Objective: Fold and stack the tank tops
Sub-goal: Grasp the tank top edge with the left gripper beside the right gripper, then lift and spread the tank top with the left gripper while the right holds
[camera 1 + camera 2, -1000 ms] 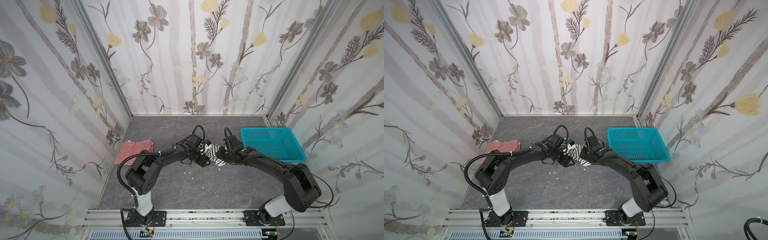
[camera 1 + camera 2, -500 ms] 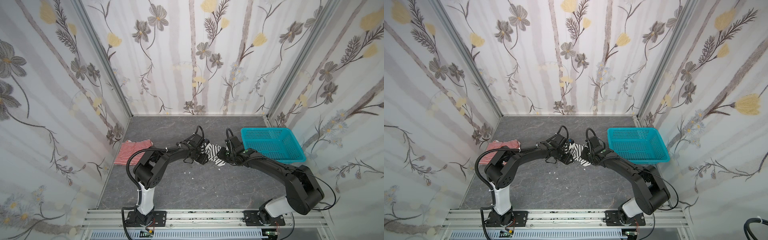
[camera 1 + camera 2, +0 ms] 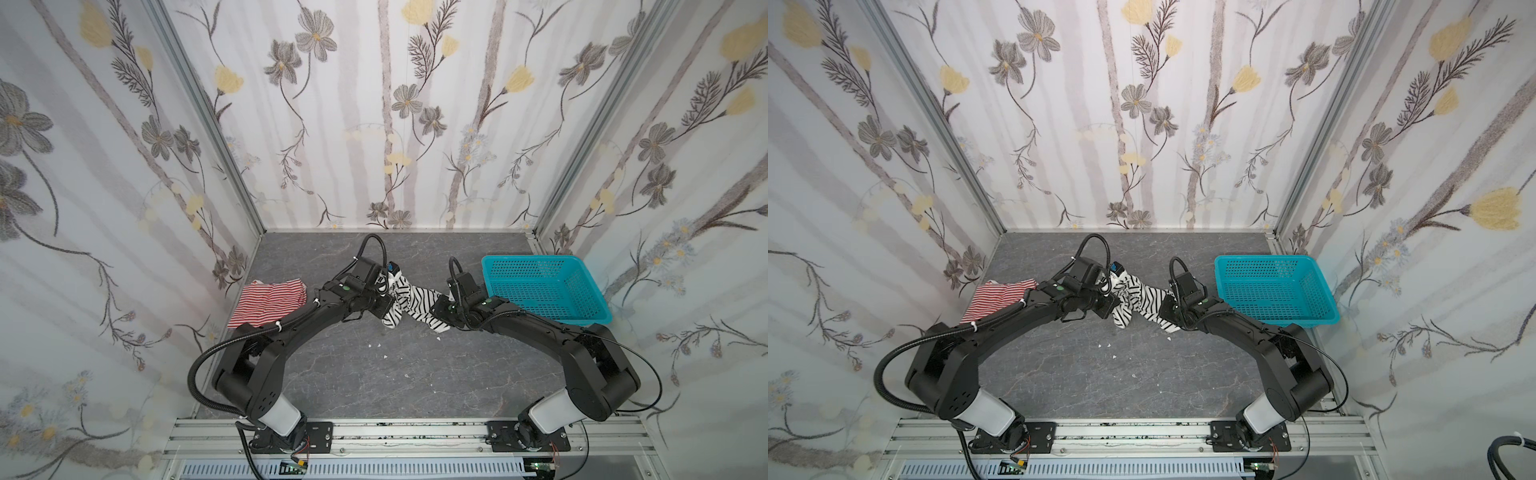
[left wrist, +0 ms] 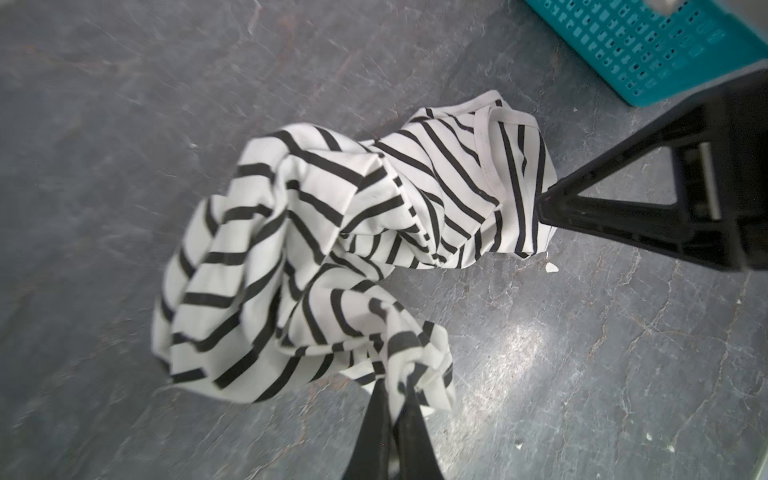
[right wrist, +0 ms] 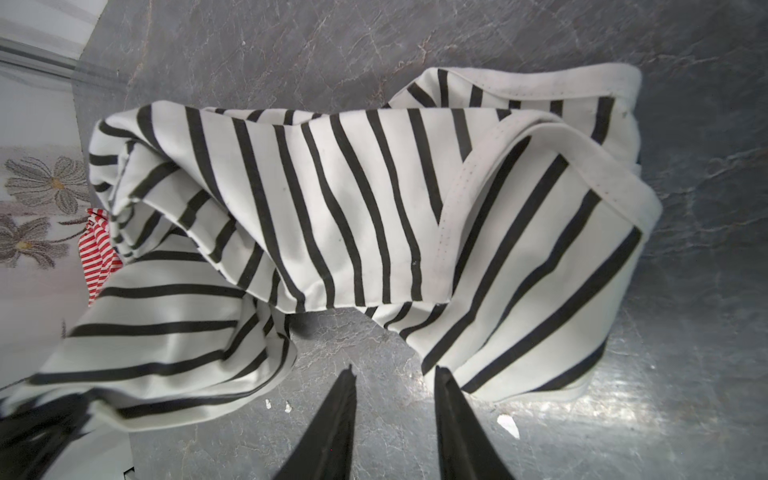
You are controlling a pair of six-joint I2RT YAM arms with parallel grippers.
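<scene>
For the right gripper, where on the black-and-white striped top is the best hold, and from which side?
Likely best: the flat corner flap of the black-and-white top, just ahead of the right gripper, coming in low from the basket side. The cloth is smooth there with a free edge, whereas the left gripper pinches the bunched far end.

This is a robot test cell, not a home. Flower-print panels (image 3: pixel 374 124) framed by aluminium posts (image 3: pixel 234 174) box in a grey stone-look counter (image 3: pixel 374 382). Two black robot arms (image 3: pixel 270 365) are bolted to an aluminium rail (image 3: pixel 395 432), well in front of the left end effector (image 4: pixel 392 390).
</scene>
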